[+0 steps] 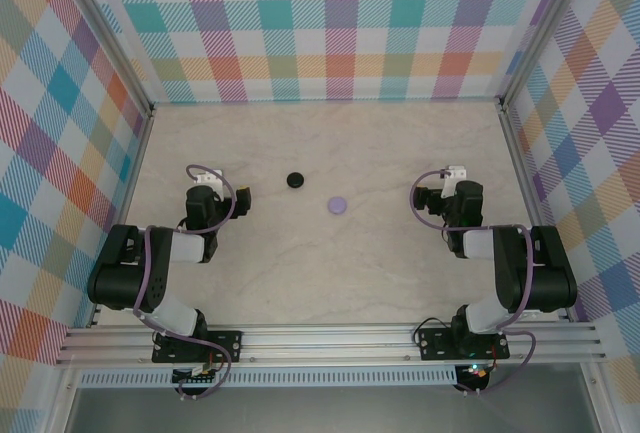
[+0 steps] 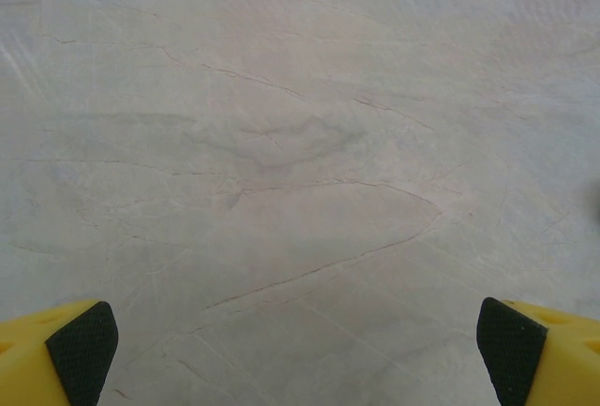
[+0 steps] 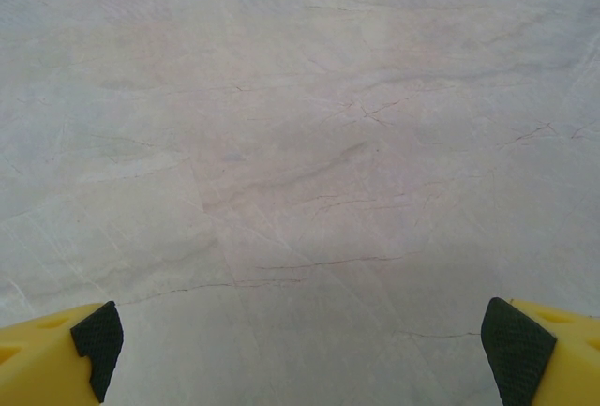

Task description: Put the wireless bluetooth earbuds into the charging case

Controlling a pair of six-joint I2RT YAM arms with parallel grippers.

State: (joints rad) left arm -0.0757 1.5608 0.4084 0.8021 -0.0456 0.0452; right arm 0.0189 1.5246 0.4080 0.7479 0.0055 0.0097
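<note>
Two round coin-like charging cases lie on the marble table: a black one [image 1: 294,181] and a pale lilac one [image 1: 337,205] to its right and a little nearer. The wireless bluetooth earbuds are out of view. My left gripper [image 1: 206,179] hovers left of the black case, well apart from it. In the left wrist view it [image 2: 295,354] is open, its yellow fingers [image 2: 37,354] at the frame's bottom corners over bare marble. My right gripper [image 1: 455,177] sits right of the lilac case and is also open [image 3: 300,354], with nothing between its pads [image 3: 511,345].
Plaid walls [image 1: 330,23] close in the table at the back and both sides. An aluminium rail [image 1: 330,338] carrying both arm bases runs along the near edge. Marble stretches between the arms.
</note>
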